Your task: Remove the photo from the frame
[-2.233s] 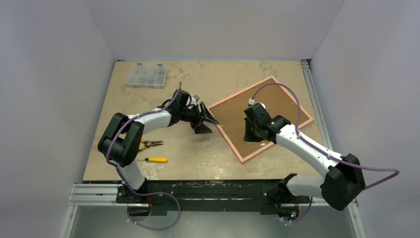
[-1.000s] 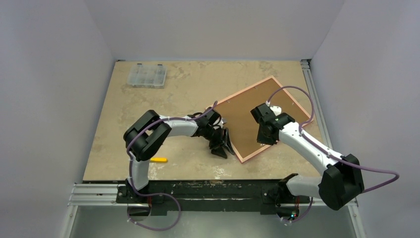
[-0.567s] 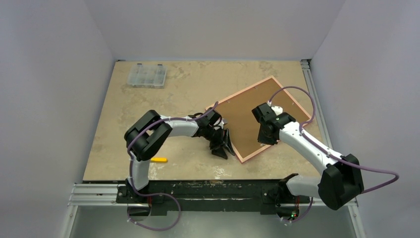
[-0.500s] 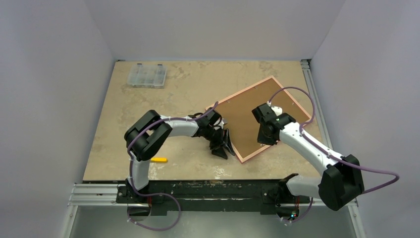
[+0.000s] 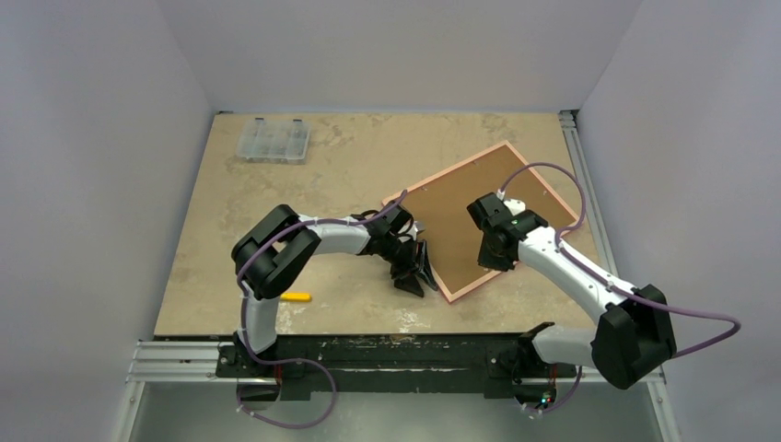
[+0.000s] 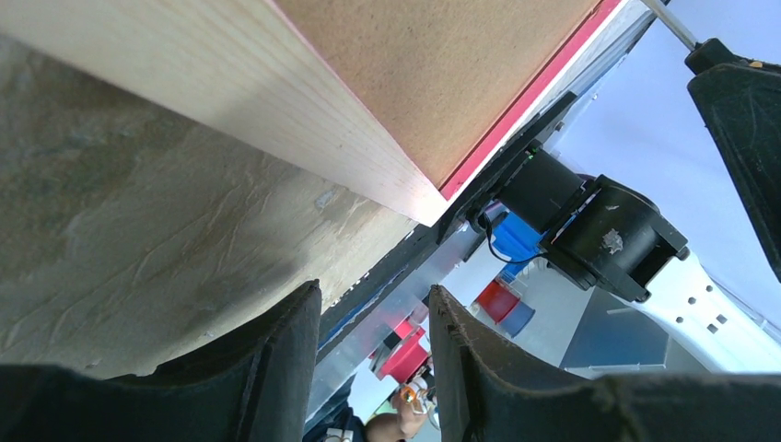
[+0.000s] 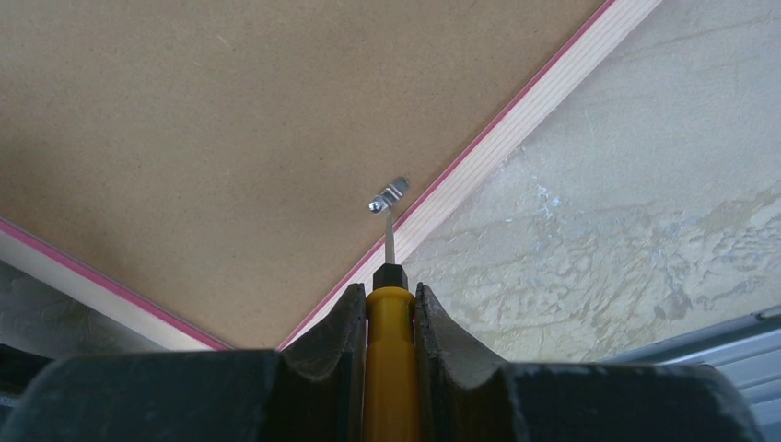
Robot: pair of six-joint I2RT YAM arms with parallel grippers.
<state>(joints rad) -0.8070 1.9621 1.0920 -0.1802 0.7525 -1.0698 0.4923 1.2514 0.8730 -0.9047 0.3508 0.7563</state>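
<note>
The frame (image 5: 446, 169) lies face down on the table, a thin pink border round the photo's brown board back (image 5: 460, 207); the sunset print is hidden underneath. My right gripper (image 5: 493, 256) is shut on a yellow screwdriver (image 7: 390, 359). Its tip touches a small metal clip (image 7: 389, 195) at the board's (image 7: 184, 120) edge beside the frame's rail (image 7: 516, 120). My left gripper (image 5: 416, 269) is open and empty, low over the table by the frame's near-left side. In the left wrist view (image 6: 373, 359) the frame's pale wooden side (image 6: 230, 83) and the board (image 6: 442, 64) are just ahead.
A second yellow screwdriver (image 5: 295, 296) lies near the table's front left. A clear compartment box (image 5: 272, 140) sits at the back left. The table's metal rail (image 5: 368, 354) runs along the front edge.
Over two seconds my left arm swung from the frame's left corner down to its near-left side, and my right gripper shifted right to the clip. In the last half second nothing visibly moved.
</note>
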